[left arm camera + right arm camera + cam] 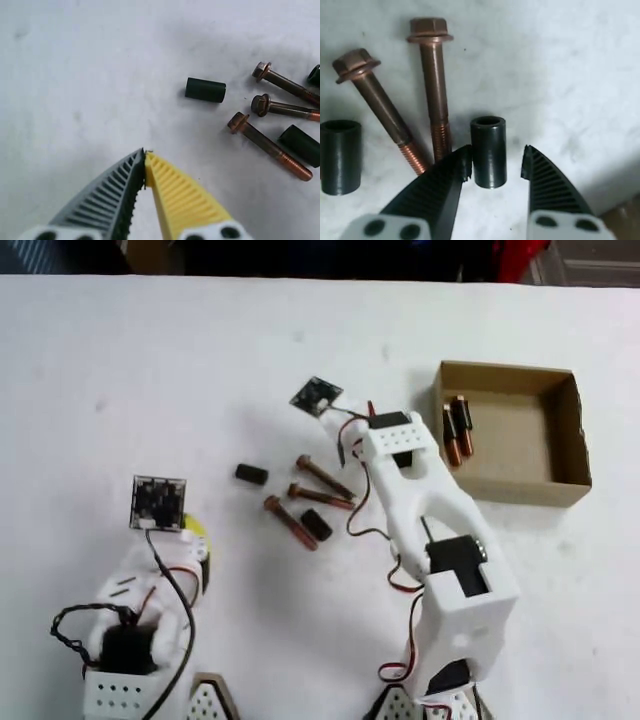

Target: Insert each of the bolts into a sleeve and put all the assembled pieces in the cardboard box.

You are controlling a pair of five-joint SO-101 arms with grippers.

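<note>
White tabletop [150, 360]: three coppery bolts [325, 478] lie fanned at centre. Right gripper [496, 162], fingers apart, brackets a black sleeve [489, 145] beside the bolts' threaded ends. Left gripper [145, 156], fingers pressed together on nothing, hangs over bare table near a second sleeve [205, 90]. Cardboard box [520, 488], on the right arm's side, holds two assembled pieces [456, 432] lying side by side

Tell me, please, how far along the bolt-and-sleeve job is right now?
Done: two assembled-looking pieces lie in the cardboard box. In hand: the right gripper is open around a sleeve, not yet closed on it; the left gripper is shut and empty. Left: three bolts and two more sleeves lie loose on the table, to be joined and boxed.
</note>
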